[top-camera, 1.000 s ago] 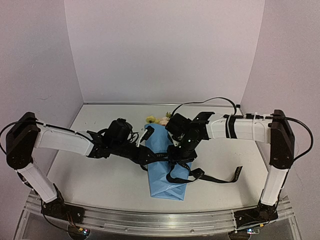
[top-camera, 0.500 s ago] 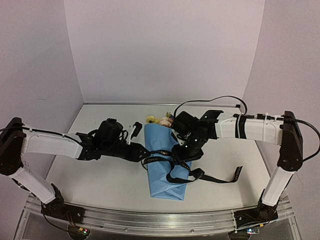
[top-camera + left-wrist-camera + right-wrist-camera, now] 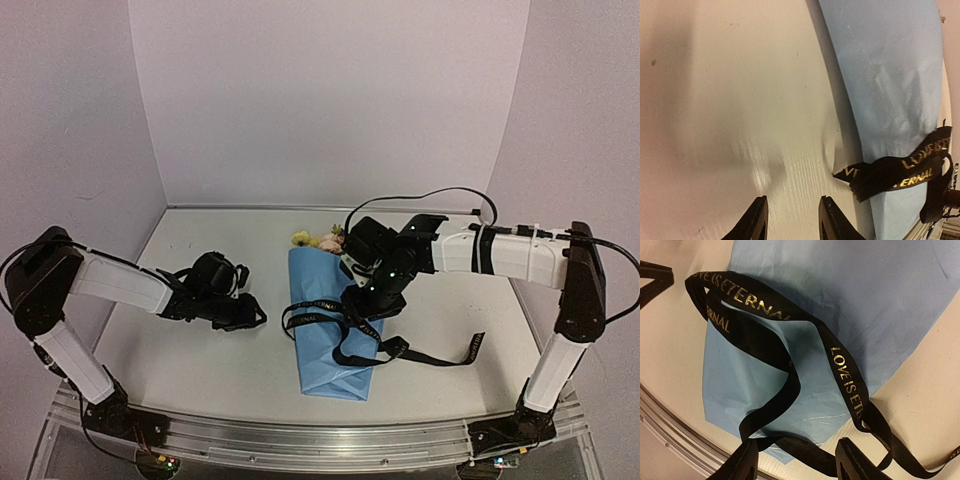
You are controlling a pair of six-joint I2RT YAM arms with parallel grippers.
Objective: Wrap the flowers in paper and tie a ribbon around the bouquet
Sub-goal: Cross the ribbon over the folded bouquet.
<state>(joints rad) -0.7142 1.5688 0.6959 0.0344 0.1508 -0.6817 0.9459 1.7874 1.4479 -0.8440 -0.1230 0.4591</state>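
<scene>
Between lilac walls, on a pale counter (image 3: 200, 370), the bouquet (image 3: 330, 375) is being shown wrapped at centre frame. The ribbon (image 3: 430, 357) is being left looped, not yet knotted. The left pincer (image 3: 790, 220) and right pincer (image 3: 797, 467) are being held spread.

- A pale off-white surface (image 3: 200, 350) fills the floor of the booth, matte, with a soft patch of glare in the left wrist view.
- A small dark speck (image 3: 653, 62) sits on it, near the upper left of that view.
- A plain lilac back wall (image 3: 330, 100) rises behind.
- A left side panel (image 3: 60, 120) and a right side panel (image 3: 590, 120), both lilac, angle outward.
- A ribbed aluminium rail (image 3: 320, 438) runs along the near edge.
</scene>
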